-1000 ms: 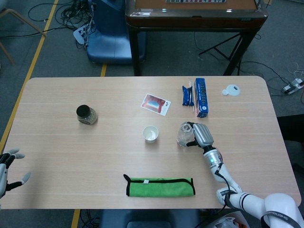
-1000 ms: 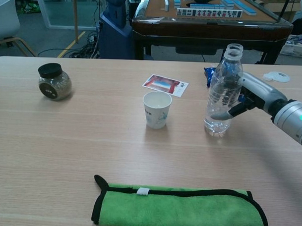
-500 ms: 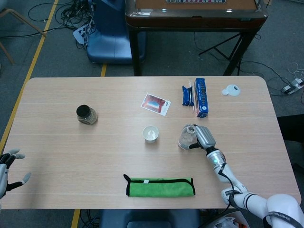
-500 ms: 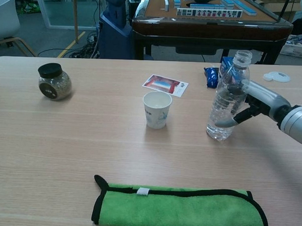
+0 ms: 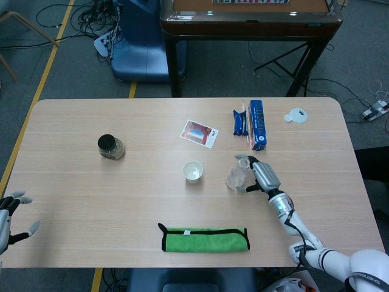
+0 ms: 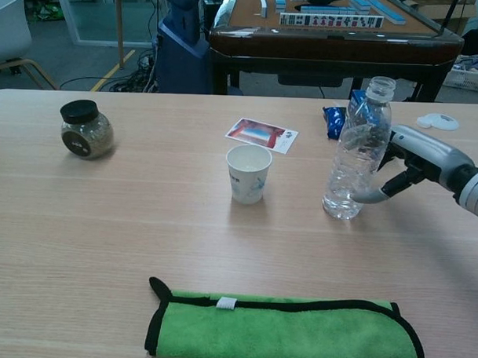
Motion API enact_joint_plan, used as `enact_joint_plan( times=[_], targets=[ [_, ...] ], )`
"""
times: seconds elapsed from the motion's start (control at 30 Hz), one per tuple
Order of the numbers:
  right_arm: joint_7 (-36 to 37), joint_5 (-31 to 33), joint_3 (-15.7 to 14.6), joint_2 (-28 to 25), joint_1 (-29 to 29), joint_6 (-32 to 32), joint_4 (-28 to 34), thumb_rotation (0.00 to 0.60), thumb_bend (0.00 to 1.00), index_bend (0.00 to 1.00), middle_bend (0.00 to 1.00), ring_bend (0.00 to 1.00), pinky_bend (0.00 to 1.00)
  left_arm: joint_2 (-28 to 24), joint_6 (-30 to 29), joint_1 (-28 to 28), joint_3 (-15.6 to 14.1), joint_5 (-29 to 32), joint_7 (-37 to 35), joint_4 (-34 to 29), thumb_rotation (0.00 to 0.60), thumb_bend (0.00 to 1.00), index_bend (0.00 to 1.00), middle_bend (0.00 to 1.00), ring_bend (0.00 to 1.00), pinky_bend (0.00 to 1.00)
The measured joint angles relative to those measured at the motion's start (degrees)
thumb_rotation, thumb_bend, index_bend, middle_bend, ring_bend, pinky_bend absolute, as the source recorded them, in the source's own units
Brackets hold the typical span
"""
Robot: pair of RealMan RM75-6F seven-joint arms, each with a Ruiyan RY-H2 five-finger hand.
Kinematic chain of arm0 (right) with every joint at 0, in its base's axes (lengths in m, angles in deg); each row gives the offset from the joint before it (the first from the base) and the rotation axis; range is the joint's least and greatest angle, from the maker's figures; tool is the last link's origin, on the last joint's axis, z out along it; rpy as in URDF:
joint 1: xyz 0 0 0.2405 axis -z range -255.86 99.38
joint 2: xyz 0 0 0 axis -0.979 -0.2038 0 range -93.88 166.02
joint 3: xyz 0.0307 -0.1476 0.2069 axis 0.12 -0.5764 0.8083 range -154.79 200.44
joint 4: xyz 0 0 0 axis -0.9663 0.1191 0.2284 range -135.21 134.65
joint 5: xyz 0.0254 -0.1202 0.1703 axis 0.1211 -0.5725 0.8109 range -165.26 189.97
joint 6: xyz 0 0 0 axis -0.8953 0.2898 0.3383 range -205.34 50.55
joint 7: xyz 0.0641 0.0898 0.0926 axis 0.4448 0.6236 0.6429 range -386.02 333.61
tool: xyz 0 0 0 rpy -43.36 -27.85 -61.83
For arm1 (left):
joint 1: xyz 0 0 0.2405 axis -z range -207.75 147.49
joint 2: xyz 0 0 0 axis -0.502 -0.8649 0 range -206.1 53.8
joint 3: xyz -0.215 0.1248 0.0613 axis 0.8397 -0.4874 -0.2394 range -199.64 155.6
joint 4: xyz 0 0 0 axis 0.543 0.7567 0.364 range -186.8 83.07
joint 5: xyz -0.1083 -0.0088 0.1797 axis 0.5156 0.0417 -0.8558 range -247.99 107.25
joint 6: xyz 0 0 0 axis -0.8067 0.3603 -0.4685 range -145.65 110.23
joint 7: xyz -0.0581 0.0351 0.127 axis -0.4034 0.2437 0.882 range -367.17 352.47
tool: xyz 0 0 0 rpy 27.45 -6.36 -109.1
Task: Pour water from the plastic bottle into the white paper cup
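The plastic bottle (image 6: 355,152) stands uncapped and nearly upright on the desk (image 6: 104,221), leaning slightly, with a little water showing low in its clear body. The right hand (image 6: 416,163) reaches in from the right and is letting go of it: in the chest view its fingers (image 6: 369,197) curve against the bottle's lower right side, and in the head view the hand (image 5: 262,175) sits open at the bottle (image 5: 237,173). The white paper cup (image 6: 248,173) stands upright and open just left of the bottle, apart from it.

Behind the cup lies a small printed card (image 6: 261,133), flat on the desk. Behind the bottle are 2 blue packets, the smaller (image 5: 240,122) beside the longer box (image 5: 258,124), and a white lid-like disc (image 5: 296,115) near the far right corner. A dark-lidded glass jar (image 6: 86,130) stands well to the left. A folded green cloth (image 6: 285,334) with black edging lies along the near edge.

The left hand (image 5: 11,217) hangs off the desk's left side, released, fingers spread and holding nothing
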Motion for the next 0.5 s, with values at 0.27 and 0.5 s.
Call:
enact_joint_plan(
  times=[0.27,0.5],
  targets=[
    [-8.5,0.6,0.1,-5.2,1.2,-1.1,7.4,0.600,0.00,0.14,0.16,0.12,0.31,0.1,0.0,0.0,0.0,0.1,0.2,0.1,0.600,0.17,0.35,0.23,0.24,0.51],
    [-24.0,2.0,-0.5,-12.7,3.5,-3.5,18.4,0.600,0.00,0.14,0.16,0.12,0.30,0.2,-0.4,0.0,-0.1,-0.6,1.0,-0.2,0.600,0.17,0.35,0.23,0.24,0.51]
  ],
)
